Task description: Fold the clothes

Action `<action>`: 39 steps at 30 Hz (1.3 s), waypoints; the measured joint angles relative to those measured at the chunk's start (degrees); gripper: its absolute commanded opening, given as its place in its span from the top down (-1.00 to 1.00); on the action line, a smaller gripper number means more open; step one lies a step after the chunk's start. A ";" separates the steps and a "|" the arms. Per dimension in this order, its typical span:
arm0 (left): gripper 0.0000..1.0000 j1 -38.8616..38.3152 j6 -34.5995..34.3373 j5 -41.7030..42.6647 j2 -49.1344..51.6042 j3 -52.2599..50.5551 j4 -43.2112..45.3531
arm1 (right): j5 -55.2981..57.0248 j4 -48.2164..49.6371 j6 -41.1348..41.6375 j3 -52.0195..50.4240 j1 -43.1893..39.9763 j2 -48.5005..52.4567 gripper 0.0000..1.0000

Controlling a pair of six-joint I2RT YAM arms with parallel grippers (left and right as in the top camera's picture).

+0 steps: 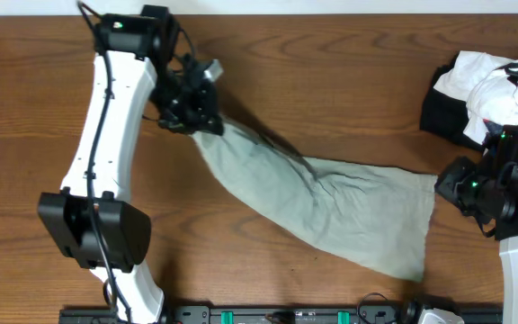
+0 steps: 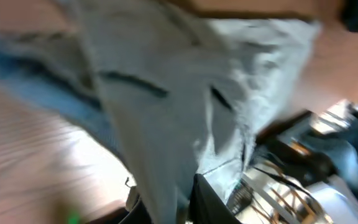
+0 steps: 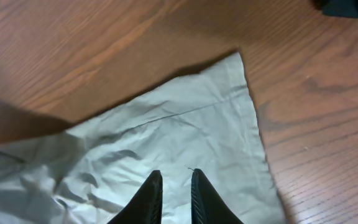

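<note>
The clothes (image 1: pixel 331 202) are one wrinkled khaki garment lying stretched diagonally across the wooden table, from upper left to lower right. My left gripper (image 1: pixel 192 115) pinches its narrow upper-left end. In the blurred left wrist view the cloth (image 2: pixel 166 93) runs down between the black fingers, with the left gripper (image 2: pixel 176 210) shut on it. My right gripper (image 1: pixel 450 184) is at the garment's wide right end. In the right wrist view it (image 3: pixel 176 173) hovers over the hemmed corner of the cloth (image 3: pixel 185 124), fingers narrowly parted with nothing between them.
A heap of black and white garments (image 1: pixel 484 90) lies at the table's far right, just behind the right arm. A dark piece of it (image 3: pixel 347 6) shows at the top right of the right wrist view. Bare wood (image 1: pixel 331 72) surrounds the garment.
</note>
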 measured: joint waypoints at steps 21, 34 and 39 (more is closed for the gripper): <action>0.26 9.68 -17.11 -27.61 0.00 0.00 -0.02 | -4.07 0.22 -1.75 0.00 0.00 0.00 -0.26; -0.03 -2.60 -12.70 -22.27 0.00 0.00 0.00 | -9.14 -8.39 -7.65 -0.13 0.17 0.61 0.20; 0.73 -7.10 -12.24 -21.88 0.00 -0.42 0.04 | -17.20 -6.54 -9.51 -2.51 3.21 0.68 0.80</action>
